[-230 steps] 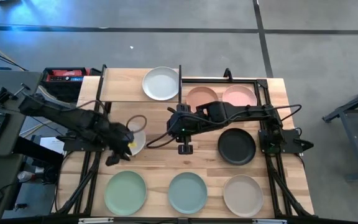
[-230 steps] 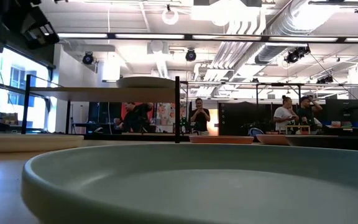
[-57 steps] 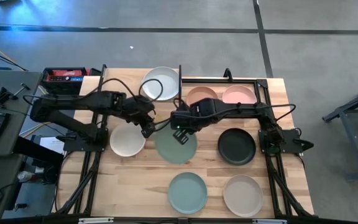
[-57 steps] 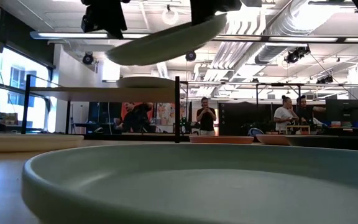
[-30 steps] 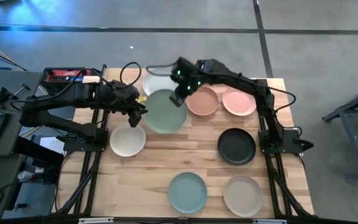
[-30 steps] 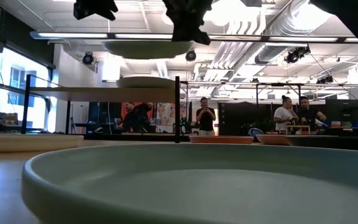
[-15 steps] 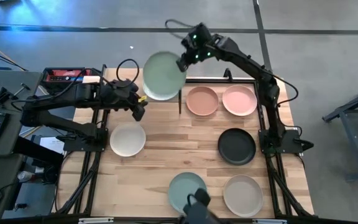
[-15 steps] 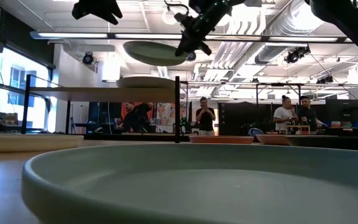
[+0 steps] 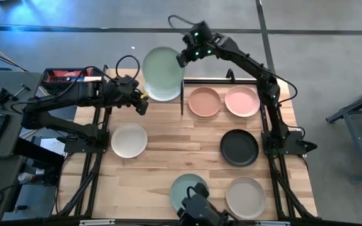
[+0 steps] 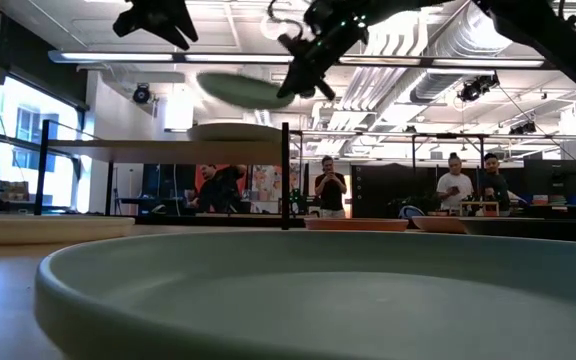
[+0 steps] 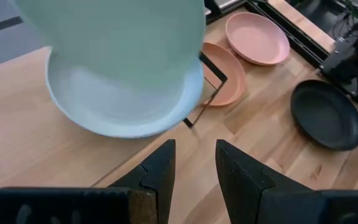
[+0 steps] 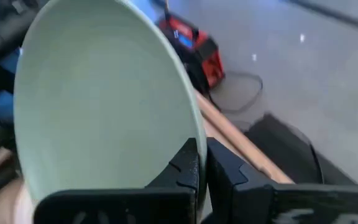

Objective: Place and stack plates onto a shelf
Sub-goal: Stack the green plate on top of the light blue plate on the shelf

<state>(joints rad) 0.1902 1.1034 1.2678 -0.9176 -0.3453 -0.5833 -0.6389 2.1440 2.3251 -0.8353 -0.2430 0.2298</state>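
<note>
From above, the right gripper (image 9: pixel 182 61) hangs over the desk's far edge, fingers pinching the rim of the green plate (image 9: pixel 163 74), which hovers over the shelf (image 9: pixel 121 86) and hides part of the plate already there. The left gripper (image 9: pixel 141 104) waits beside the shelf, fingers spread, holding nothing. Level with the desk, the green plate (image 10: pixel 240 90) tilts clear above the white plate (image 10: pixel 236 131) on the shelf: stacking is under way, and next it looks to need levelling and lowering onto that plate. The left wrist view shows both plates overlapping, plus the salmon plate (image 11: pixel 227 73), pink plate (image 11: pixel 257 38) and black plate (image 11: pixel 325 114). The right wrist view confirms the rim pinch.
</note>
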